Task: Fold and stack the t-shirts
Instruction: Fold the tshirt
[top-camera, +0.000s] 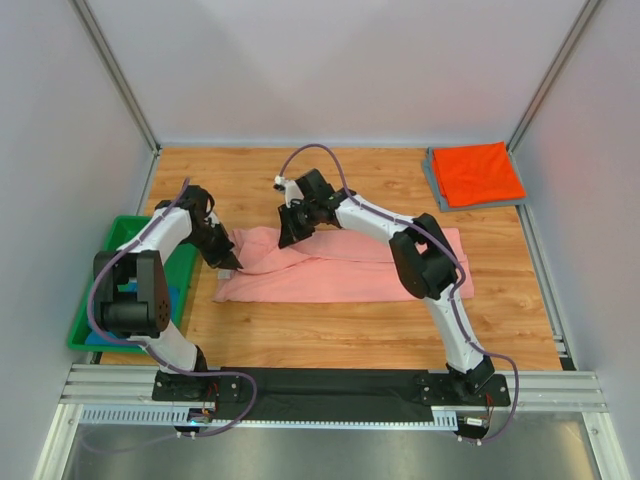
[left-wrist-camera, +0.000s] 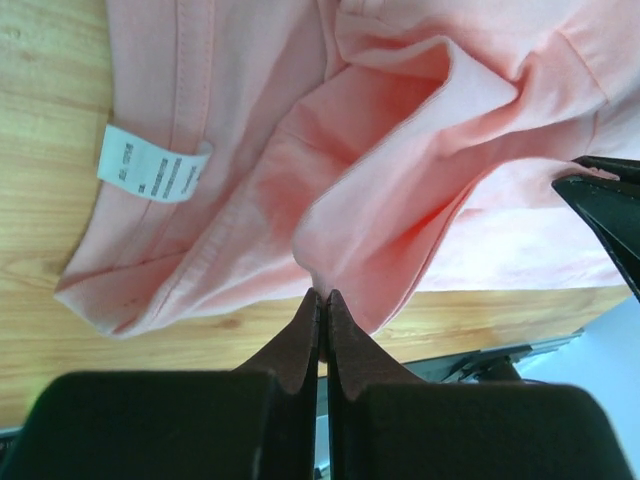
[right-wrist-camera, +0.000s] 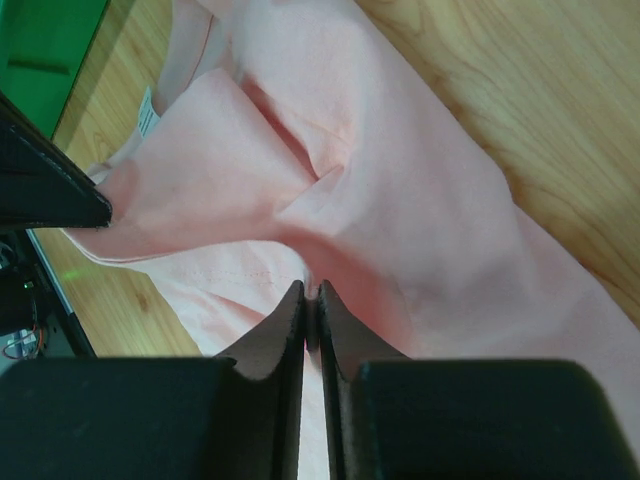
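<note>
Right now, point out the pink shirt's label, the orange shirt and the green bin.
pink shirt's label (left-wrist-camera: 150, 165), left wrist view, middle of white tag
orange shirt (top-camera: 478, 173), top view, centre of cloth
green bin (top-camera: 120, 225), top view, far rim

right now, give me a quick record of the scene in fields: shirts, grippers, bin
shirt in work: salmon-pink t-shirt, lying rumpled on the wooden table
left gripper: shut on the salmon-pink t-shirt, near its white label
right gripper: shut on a fold of the same shirt
stack: orange-red t-shirt folded on a grey t-shirt, far right corner
green bin: at the table's left edge
</note>
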